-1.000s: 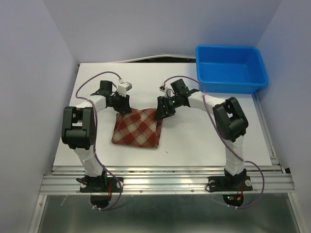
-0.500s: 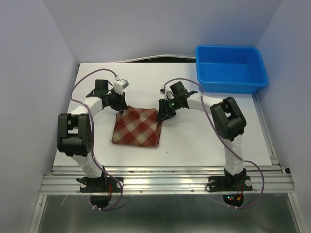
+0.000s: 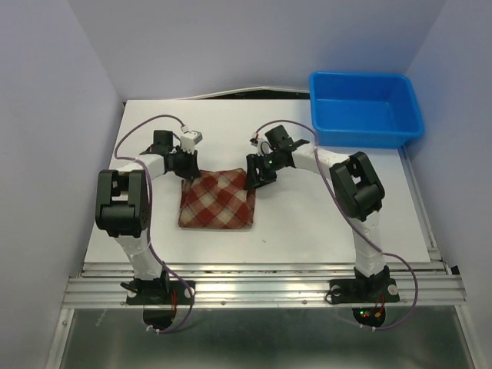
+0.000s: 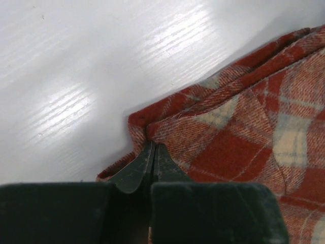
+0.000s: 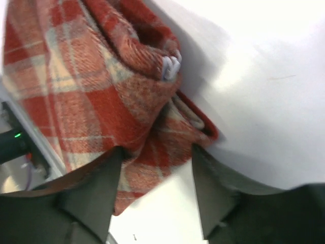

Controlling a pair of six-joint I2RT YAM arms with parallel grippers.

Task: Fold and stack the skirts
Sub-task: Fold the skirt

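Pale lilac walls (image 3: 231, 46) close in a white worktop (image 3: 323, 207) on three sides, and a metal rail (image 3: 261, 288) runs along its near edge. The two arms are bolted to that rail. The left arm (image 3: 123, 204) and the right arm (image 3: 357, 188) both bend inward toward the middle of the worktop, each trailed by a looping purple cable (image 3: 146, 127).

A blue plastic bin (image 3: 361, 137) stands at the far right corner of the worktop, well apart from the cloth.

The skirt (image 3: 217, 201), in red, dark-red and cream plaid, lies folded into a rough square a little left of the worktop's centre, between the two arms. It rests flat except along its far edge, where the layers bunch up.

The left hand (image 3: 187, 171) is at the skirt's far left corner. In the left wrist view its dark fingers are pressed together, and their tips meet at the hem of the upper fold, while a lower layer runs under them.

The right hand (image 3: 254, 178) is at the skirt's far right corner. In the right wrist view its fingers (image 5: 96, 188) are spread, with the rumpled corner of cloth lying between them on the worktop.

A small white tag (image 5: 170, 66) pokes out of the folds just beyond that corner.
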